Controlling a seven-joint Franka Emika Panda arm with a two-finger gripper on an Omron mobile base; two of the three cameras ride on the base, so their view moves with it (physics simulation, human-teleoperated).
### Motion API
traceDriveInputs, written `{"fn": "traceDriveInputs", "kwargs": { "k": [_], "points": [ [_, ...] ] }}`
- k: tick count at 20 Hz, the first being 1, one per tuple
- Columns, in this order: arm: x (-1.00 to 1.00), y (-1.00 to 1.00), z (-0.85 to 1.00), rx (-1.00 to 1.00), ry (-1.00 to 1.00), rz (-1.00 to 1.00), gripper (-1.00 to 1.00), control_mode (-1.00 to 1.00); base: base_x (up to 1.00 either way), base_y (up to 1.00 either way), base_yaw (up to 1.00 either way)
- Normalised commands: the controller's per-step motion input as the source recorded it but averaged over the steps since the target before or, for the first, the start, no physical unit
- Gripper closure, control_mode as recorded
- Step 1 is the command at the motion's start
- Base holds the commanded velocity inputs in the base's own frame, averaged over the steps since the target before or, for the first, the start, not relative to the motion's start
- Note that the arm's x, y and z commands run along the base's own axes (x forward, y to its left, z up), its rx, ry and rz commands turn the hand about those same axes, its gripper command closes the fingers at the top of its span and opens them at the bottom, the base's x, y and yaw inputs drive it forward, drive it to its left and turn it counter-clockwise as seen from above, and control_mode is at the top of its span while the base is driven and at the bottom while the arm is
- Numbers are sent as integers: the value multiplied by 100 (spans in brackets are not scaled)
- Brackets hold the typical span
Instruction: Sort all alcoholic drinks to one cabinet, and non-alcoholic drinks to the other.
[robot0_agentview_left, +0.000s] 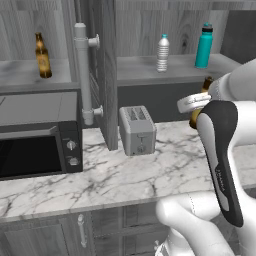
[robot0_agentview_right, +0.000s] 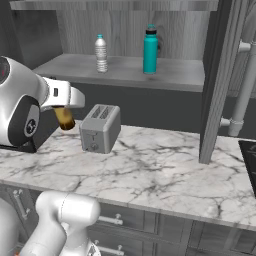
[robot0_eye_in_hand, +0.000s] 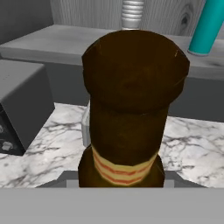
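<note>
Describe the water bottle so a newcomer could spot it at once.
Look at the open wall cabinet above the marble counter, behind the toaster. On its shelf stand two drinks. The water bottle is the shorter, clear ribbed one with a teal cap, left of the teal flask.

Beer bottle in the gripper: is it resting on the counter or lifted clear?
Apart. In the right base view the beer bottle hangs from the gripper, its base above the marble counter with marble showing beneath it.

1. No text, brand or number can be read on any thing.
2. The label on the held beer bottle (robot0_eye_in_hand: 127, 168) has only red stripes, no letters.
3. The marks on the microwave (robot0_agentview_left: 40, 135) knobs are too small to read.
</note>
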Motion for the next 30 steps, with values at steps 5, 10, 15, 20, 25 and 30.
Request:
{"fn": "traceDriveInputs", "kwargs": {
  "k": [5,10,15,20,25,30],
  "points": [
    [0,0,0,0,0,0,100,100,-36,0,-1],
    [0,0,0,0,0,0,100,100,-53,0,-3],
    [0,0,0,0,0,0,100,100,-60,0,-3],
    [0,0,0,0,0,0,100,100,-67,0,-2],
    [0,0,0,0,0,0,100,100,-66,0,-1],
    [0,0,0,0,0,0,100,100,-58,2,-2]
  ]
}}
